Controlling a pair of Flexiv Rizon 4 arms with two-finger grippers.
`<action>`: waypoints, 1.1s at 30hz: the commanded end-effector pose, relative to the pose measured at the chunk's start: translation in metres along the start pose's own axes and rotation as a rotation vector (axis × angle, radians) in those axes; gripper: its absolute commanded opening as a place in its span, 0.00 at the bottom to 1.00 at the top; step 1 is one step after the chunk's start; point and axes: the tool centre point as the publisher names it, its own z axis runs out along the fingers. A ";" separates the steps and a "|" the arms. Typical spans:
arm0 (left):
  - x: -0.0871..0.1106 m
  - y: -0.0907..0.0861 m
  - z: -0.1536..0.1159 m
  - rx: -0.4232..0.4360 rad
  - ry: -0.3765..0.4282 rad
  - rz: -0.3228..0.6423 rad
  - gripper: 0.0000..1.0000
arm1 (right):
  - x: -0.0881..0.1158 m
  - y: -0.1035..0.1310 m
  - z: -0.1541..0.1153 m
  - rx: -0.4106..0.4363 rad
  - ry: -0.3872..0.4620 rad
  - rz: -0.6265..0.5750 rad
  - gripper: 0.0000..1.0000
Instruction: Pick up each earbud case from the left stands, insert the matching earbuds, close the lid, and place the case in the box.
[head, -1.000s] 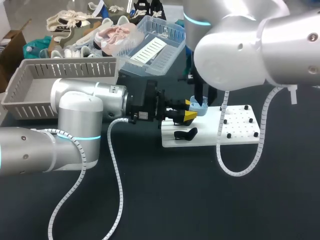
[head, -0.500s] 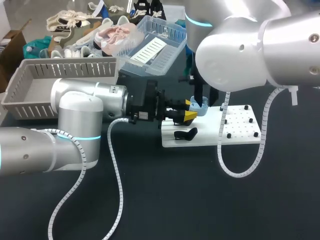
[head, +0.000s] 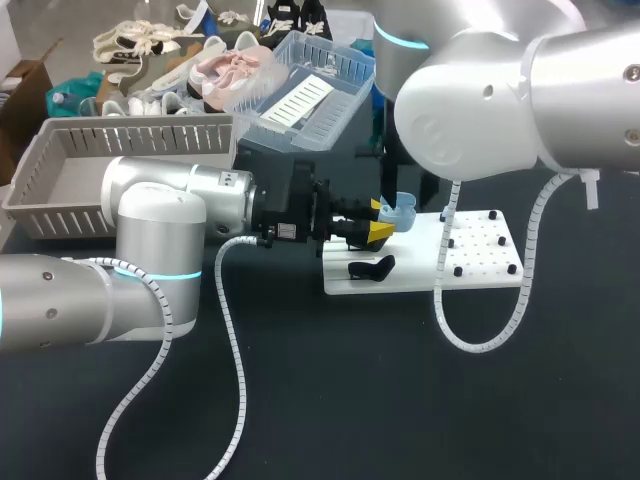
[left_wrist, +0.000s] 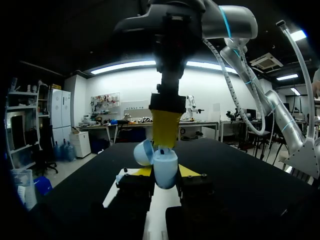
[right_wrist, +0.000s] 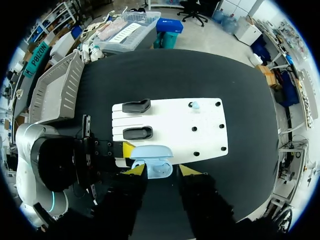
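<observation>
- This is a robot lab, going by the bench: a heavy white and silver left arm (head: 160, 215) and right arm (head: 480, 100) reach in over one black table (head: 400, 400).
- Cables (head: 237, 350) in white spiral sleeves hang loose from both arms and trail across the table.
- A white board (head: 485, 255) set with rows of black pegs (head: 458, 271) lies mid-table, with black moulded stands (head: 371, 267) at its left end.
- A grey slatted basket (head: 60, 170) sits at the table's far left corner.
</observation>
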 end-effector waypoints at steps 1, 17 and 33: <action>0.000 -0.001 0.000 -0.002 -0.001 0.001 0.00 | 0.006 -0.012 -0.017 -0.065 -0.028 0.017 0.44; 0.000 -0.001 0.000 -0.002 -0.001 0.001 0.00 | -0.015 -0.047 -0.029 -0.164 -0.188 0.230 0.67; 0.000 -0.001 0.000 -0.002 -0.001 0.001 0.00 | -0.033 -0.073 0.000 -0.208 -0.226 0.381 0.65</action>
